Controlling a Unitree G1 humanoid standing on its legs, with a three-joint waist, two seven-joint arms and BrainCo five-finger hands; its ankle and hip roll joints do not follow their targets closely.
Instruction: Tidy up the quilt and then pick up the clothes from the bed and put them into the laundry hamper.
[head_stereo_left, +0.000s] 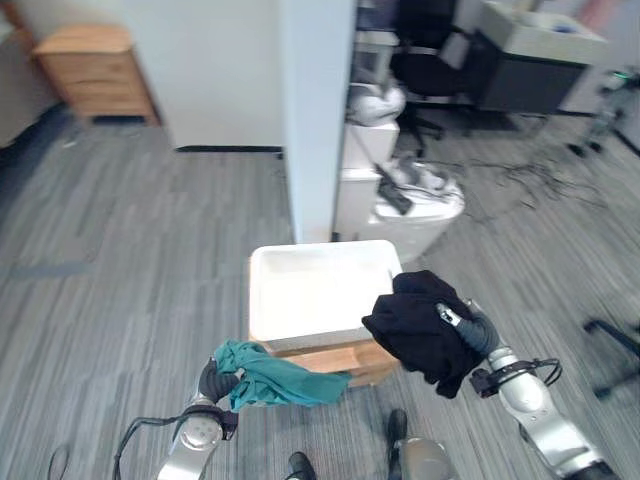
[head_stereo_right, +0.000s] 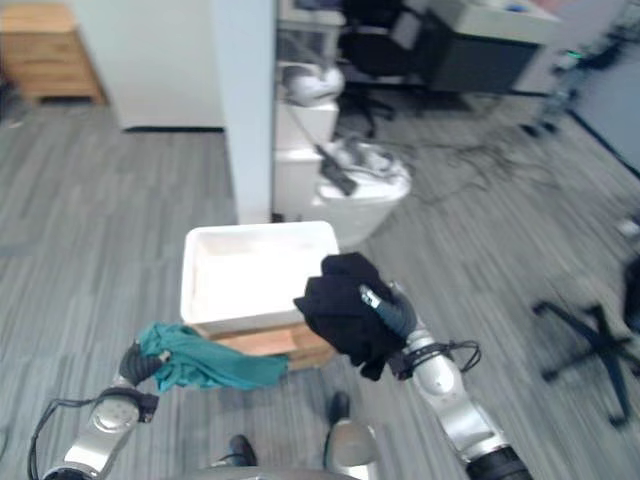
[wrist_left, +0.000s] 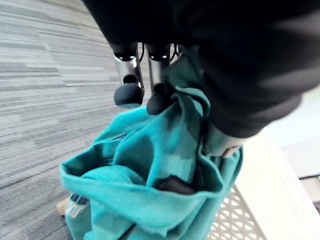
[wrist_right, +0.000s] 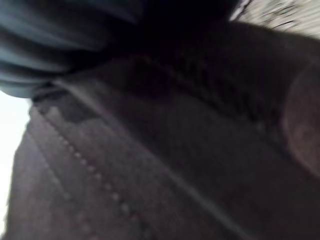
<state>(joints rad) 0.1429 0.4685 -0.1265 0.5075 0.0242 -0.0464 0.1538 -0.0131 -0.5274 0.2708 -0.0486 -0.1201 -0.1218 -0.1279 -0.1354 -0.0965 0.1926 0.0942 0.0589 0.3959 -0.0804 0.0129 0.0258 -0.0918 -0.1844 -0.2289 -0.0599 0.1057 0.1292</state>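
While both arms stand at the white laundry hamper (head_stereo_left: 322, 290), the left hand (head_stereo_left: 216, 381) clutches a teal garment (head_stereo_left: 280, 380) beside its near corner; the right hand (head_stereo_left: 472, 330) grips a black garment (head_stereo_left: 420, 325) at its rim. Depositing is in hand: each load needs carrying over the opening before release.

Grey striped carpet (head_stereo_left: 150, 230) throughout — a white pillar (head_stereo_left: 318, 110) stands mid-room, a wooden cabinet (head_stereo_left: 95, 70) far left, black office chairs (head_stereo_left: 425, 50) and a desk (head_stereo_left: 540, 55) behind.
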